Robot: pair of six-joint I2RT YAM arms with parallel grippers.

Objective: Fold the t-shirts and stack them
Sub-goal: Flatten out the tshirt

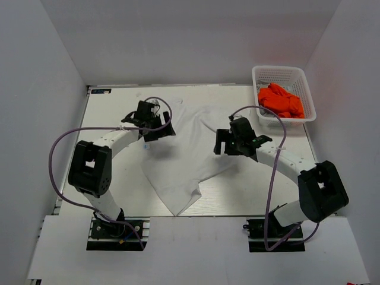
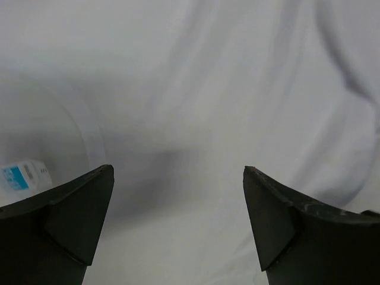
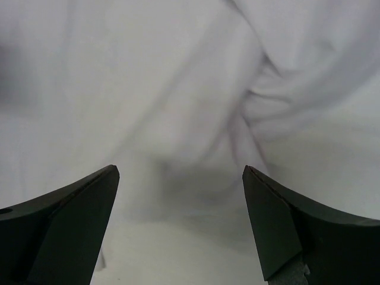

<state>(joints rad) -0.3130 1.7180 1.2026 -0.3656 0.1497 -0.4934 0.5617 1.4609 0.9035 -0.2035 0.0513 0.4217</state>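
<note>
While no tidy fold shows, progress: early, I judge; folding and stacking both remain.
white t-shirt (image 1: 190, 157): rumpled, spread on the counter (image 1: 113, 110), under and between the left pincer (image 1: 159, 132) and the right pincer (image 1: 224, 144).
left pincer: fingers apart over the cloth, gripping nothing.
right pincer: likewise apart, above a crease.
orange t-shirt (image 1: 280, 101): bunched in the basket (image 1: 279, 70), beyond the right pincer.

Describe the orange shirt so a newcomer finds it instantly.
Start at the white table, far right corner: a white lattice basket sits there. The orange t-shirt lies crumpled inside it. It is the only bright cloth; the white t-shirt lies spread mid-table.
</note>
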